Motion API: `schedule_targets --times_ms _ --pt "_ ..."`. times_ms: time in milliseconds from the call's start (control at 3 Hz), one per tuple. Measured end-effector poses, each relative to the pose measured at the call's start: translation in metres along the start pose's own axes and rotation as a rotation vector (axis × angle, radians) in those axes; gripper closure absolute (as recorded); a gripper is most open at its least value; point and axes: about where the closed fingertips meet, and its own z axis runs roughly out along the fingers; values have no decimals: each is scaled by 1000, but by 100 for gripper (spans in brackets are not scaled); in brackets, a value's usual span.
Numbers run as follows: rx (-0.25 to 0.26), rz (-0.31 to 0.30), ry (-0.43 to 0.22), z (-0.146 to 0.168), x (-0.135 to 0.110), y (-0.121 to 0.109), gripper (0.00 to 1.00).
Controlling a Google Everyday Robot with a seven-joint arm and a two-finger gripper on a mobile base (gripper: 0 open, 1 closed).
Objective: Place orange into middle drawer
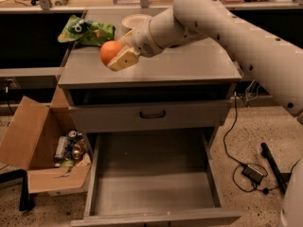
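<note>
end effector [113,56] on orange [108,51], far finger hidden

Warm overhead light, tool [117,57] gripping orange [109,52] over cabinet top [189,64] evenly lit, middle drawer [151,186] dimmer

The grey cabinet top [189,65] is carrying a green bag [87,31] at its far left corner and a cream bowl [136,20] at its far edge. The gripper [115,56] is clasping the orange [109,51] above its left side.
</note>
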Motion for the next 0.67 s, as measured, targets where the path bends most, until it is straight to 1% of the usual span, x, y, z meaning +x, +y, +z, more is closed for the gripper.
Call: schedule_targets --times_ms 333,667 --pt "-67 -58 13 -1 1 28 100" --pt "-165 -133 52 -10 6 79 100"
